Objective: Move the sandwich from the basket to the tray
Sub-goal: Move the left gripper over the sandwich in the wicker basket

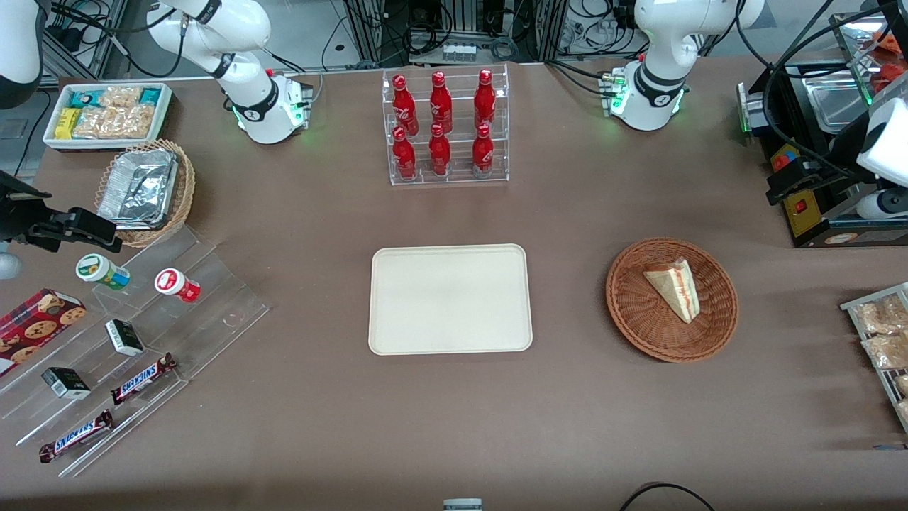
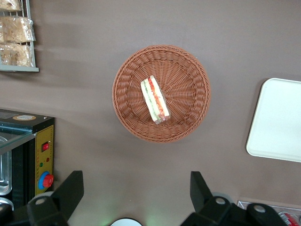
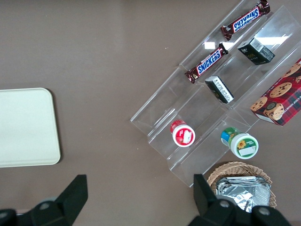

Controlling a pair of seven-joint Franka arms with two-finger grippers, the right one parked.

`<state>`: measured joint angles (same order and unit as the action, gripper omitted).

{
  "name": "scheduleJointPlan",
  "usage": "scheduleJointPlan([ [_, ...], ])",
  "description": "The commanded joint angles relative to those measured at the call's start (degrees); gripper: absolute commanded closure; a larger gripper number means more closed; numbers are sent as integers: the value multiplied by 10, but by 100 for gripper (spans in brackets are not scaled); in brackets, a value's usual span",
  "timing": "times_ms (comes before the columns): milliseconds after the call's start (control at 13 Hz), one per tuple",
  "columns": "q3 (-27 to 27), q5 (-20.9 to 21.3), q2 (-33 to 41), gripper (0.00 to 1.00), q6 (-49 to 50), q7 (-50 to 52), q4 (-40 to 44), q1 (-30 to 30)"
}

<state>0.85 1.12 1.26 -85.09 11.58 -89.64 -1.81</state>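
The sandwich (image 1: 674, 287), a pale wedge with red and green filling along its edge, lies in the round reddish-brown wicker basket (image 1: 624, 312). Both show in the left wrist view: the sandwich (image 2: 155, 100) and the basket (image 2: 188, 80). The cream tray (image 1: 450, 298) lies flat and bare beside the basket, toward the parked arm's end; it also shows in the wrist views (image 2: 277, 117) (image 3: 26, 127). My left gripper (image 2: 135, 188) is open and holds nothing. It hangs high above the table (image 1: 784, 181), farther from the front camera than the basket, with the basket well apart from its fingers (image 2: 70, 188).
A black appliance with a yellow panel (image 1: 816, 206) stands close by the gripper. A wire rack of bagged snacks (image 1: 879, 341) sits at the working arm's table end. A rack of red bottles (image 1: 445, 128) stands farther back than the tray. A tiered acrylic stand (image 1: 135, 333) lies toward the parked arm's end.
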Motion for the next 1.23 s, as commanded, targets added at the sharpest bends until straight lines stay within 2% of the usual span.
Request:
scheduleJointPlan([
  [0,3,5,-8,0,5,-15,16,3],
  [154,3,5,-11,0,1,-21,10,3],
  [308,3,-2,-6,0,-28,-20,-31,5],
  [615,3,4,5,0,-168,-14,-158,5],
  [846,3,4,1,0,-245,28,-225,5],
  [1154,4,5,-5,0,-310,137,-280,1],
])
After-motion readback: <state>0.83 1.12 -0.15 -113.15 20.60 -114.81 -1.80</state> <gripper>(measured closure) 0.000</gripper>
